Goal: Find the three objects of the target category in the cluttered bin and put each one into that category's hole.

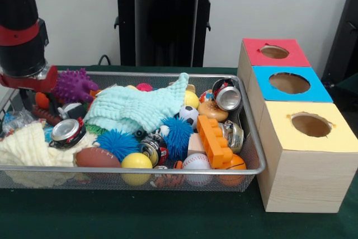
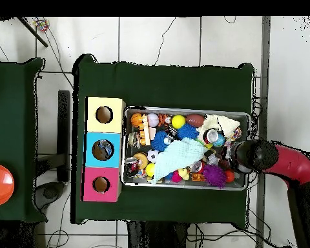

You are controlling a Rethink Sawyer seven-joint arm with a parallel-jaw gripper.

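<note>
At the wire-mesh bin's (image 1: 168, 170) near rim, a smooth yellow ball (image 1: 136, 161), a stitched baseball (image 1: 196, 161) and a brown football (image 1: 97, 157) are seen. Behind them, a blocky orange brick (image 1: 214, 140) and spiky blue balls (image 1: 178, 134) are set beside a waffle-knit mint cloth (image 1: 140, 106). Crushed metal cans (image 1: 228, 98) lie farther back. Three round-holed wooden boxes (image 1: 306, 155) are lined alongside. The gripper (image 1: 25, 90) is lowered into the far corner; it is spread wide.

Front view close and low across the tabletop (image 1: 168, 219), overhead view high, straight down, both sharing wire bin (image 1: 254, 138) and boxes (image 1: 305, 155).
</note>
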